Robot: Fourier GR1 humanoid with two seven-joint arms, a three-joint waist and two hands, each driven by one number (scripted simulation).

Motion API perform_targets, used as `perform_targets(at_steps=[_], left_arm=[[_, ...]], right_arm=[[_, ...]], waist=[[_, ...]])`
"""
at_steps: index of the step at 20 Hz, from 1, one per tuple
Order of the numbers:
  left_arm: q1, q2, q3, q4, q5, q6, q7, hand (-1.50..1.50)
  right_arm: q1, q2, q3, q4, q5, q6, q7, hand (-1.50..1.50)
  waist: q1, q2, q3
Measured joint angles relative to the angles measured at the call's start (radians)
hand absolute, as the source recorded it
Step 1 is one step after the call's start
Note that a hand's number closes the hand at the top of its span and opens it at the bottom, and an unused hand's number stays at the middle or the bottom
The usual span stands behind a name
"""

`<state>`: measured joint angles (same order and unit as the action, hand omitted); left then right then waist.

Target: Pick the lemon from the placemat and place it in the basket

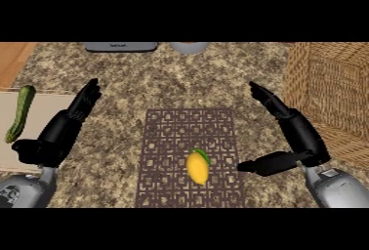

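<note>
A yellow lemon (197, 167) with a green leaf lies on the dark patterned placemat (189, 127), toward the mat's near end. The woven wicker basket (326, 93) stands at the right edge of the counter. My right hand (297, 132) is open just right of the placemat, fingers straight and pointing away, thumb reaching toward the lemon without touching it. My left hand (63, 129) is open left of the placemat, fingers straight and holding nothing.
A green cucumber (21, 113) lies on a pale board (39, 117) at the far left. A grey appliance (121, 46) and a grey round object (190, 47) sit at the counter's back edge. Speckled stone counter surrounds the mat.
</note>
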<state>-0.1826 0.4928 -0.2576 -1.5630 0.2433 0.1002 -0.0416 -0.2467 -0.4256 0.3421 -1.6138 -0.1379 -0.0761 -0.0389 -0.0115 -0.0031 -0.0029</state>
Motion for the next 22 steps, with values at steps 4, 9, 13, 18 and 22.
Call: perform_targets(at_steps=[4, 9, 13, 18, 22], left_arm=[[-0.003, -0.002, 0.008, 0.011, -0.004, -0.01, -0.013, 0.0], [0.002, -0.017, 0.014, 0.0, -0.017, -0.02, -0.006, 0.0], [-0.011, -0.044, 0.034, 0.015, -0.043, -0.039, 0.01, 0.0], [0.004, -0.065, 0.078, 0.043, -0.067, -0.09, -0.021, 0.0], [0.008, -0.099, 0.09, 0.035, -0.098, -0.103, -0.011, 0.0]], right_arm=[[-0.046, -0.15, -0.005, -0.011, -0.044, 0.189, 0.097, -1.5], [-0.048, -0.269, -0.045, -0.011, -0.134, 0.415, 0.115, -1.5], [-0.008, -0.287, -0.103, -0.016, -0.152, 0.518, 0.113, -1.5], [0.06, -0.261, -0.166, -0.001, -0.098, 0.587, 0.053, -1.5], [0.103, -0.193, -0.175, 0.019, -0.009, 0.584, 0.007, -1.5]], waist=[[0.007, 0.002, 0.001], [0.009, 0.002, 0.002], [0.009, 0.002, 0.002], [0.009, 0.003, 0.003], [0.01, 0.003, 0.003]])
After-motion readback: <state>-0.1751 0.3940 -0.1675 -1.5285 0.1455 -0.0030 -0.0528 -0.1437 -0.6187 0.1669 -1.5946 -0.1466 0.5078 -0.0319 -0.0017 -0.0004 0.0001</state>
